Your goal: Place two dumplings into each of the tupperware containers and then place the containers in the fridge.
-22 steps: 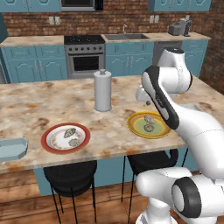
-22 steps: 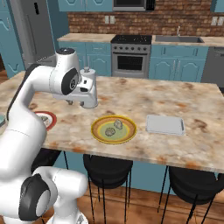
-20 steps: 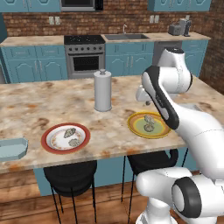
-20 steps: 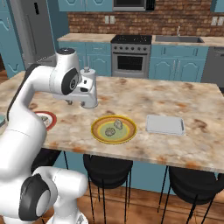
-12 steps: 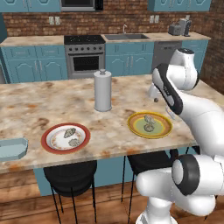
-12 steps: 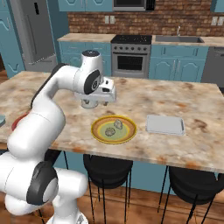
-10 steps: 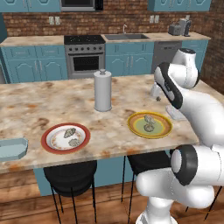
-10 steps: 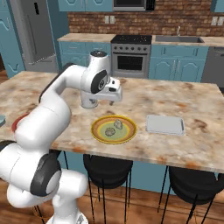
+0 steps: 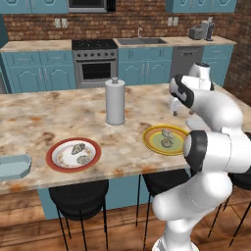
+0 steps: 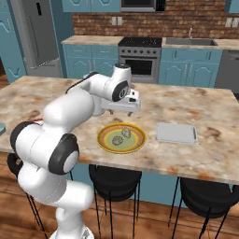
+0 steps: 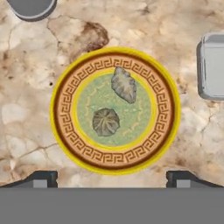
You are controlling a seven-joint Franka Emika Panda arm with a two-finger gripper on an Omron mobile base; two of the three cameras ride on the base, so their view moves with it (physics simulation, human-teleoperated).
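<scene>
the fingers [image 11: 112, 179] stand spread wide and empty, their two dark tips [image 11: 41, 178] far apart at the near rim of the yellow plate [image 11: 168, 131], hovering above it and touching nothing.

the fridge [image 10: 39, 35] is a tall grey steel block at the far left of the room, doors shut, well apart from the bench. the bench [image 9: 34, 117] is a long marbled beige-and-brown stone slab with a straight near edge and black stools below; wide bare stretches lie at its far side and between the two plates. the white arm [image 10: 74, 105] rises from the near side, bends over the bench and points the hand straight down beside the yellow plate.

a smooth grey cylinder with a knob on top [image 9: 115, 101] stands upright near the middle of the bench, far of both plates. the whitish square container [image 10: 176, 132], shallow with rounded corners, lies flat just right of the yellow plate, apart from it and back from the near edge. the pale blue container [image 9: 13, 165] with clipped corners sits at the left end, close to the near edge. the red-rimmed plate [image 9: 54, 153] lies right of it, near the edge, and holds two dumplings [image 9: 77, 149]. the yellow plate, round with a brown key-pattern band and green centre, carries two more dumplings [image 11: 124, 84], lumpy, ribbed, grey-beige and lying apart.
</scene>
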